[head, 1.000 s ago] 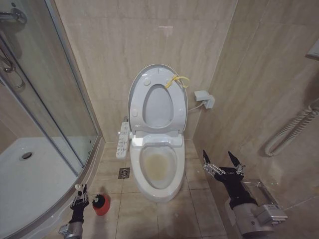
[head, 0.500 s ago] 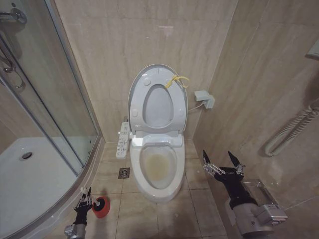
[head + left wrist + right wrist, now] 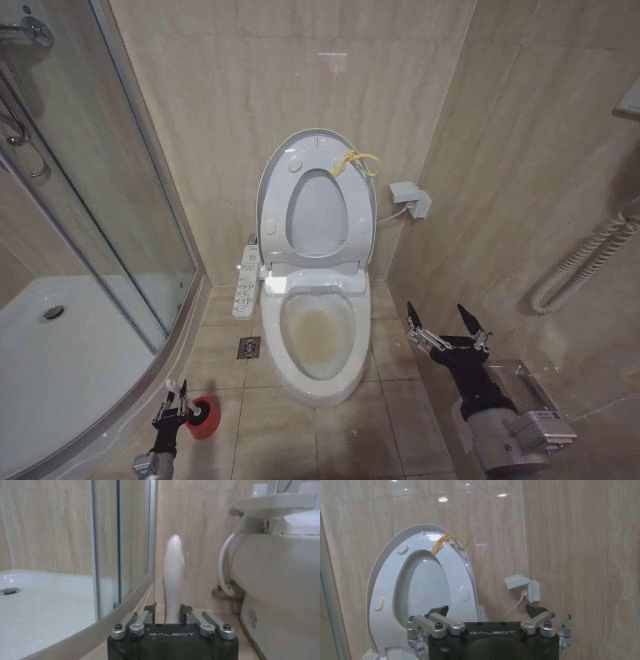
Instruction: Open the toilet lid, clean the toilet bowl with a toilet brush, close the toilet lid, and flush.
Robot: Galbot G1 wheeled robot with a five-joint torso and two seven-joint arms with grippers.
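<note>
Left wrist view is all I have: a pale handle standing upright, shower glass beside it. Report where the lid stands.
Observer: The toilet lid stands upright against the back wall, with the seat ring raised against it.
Operator: Place my left arm in the room.
Observer: The left gripper is low near the floor, left of the toilet bowl, with the red holder cup right beside it.
Operator: Now give me the right arm.
Observer: The right gripper hovers to the right of the bowl, fingers open, holding nothing.
</note>
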